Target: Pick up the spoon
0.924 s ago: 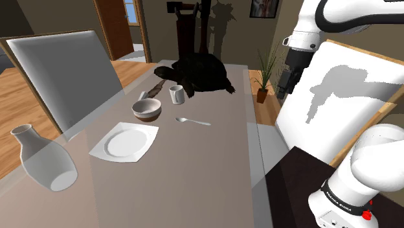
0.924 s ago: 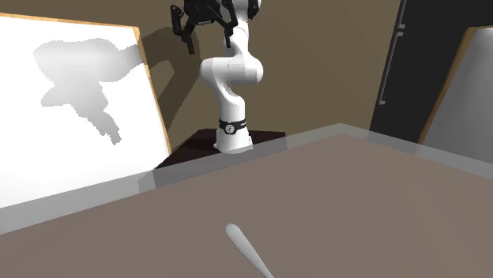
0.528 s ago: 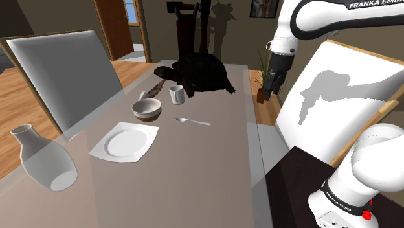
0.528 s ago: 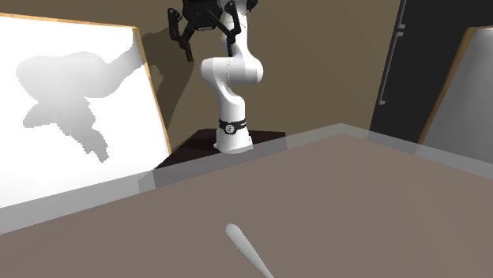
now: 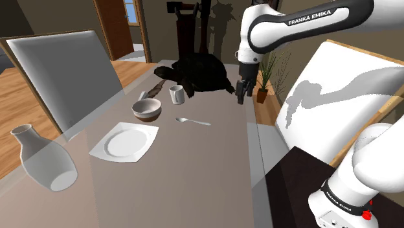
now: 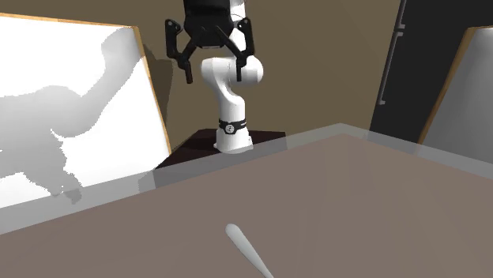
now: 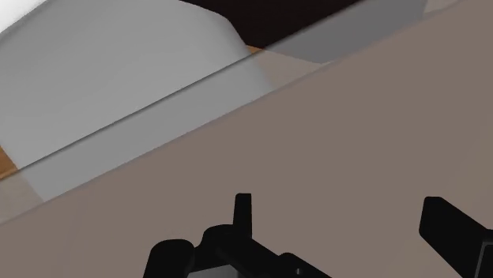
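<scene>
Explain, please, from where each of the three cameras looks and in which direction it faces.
Shoulder view: beside the stand, looking down over the table at the spoon, bowl and plate; the arm and gripper show.
Second exterior view: low over the table, facing the robot across it; arm and open gripper show.
Wrist view: on the hand, looking down at bare table and a grey panel beyond its edge; two black fingers show.
Shared: the first two both show spoon and gripper.

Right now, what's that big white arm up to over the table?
A white robot arm is meant to pick up the spoon lying on the table near a bowl and cup. Its black gripper hangs open above the table, well apart from the spoon, holding nothing.
</scene>
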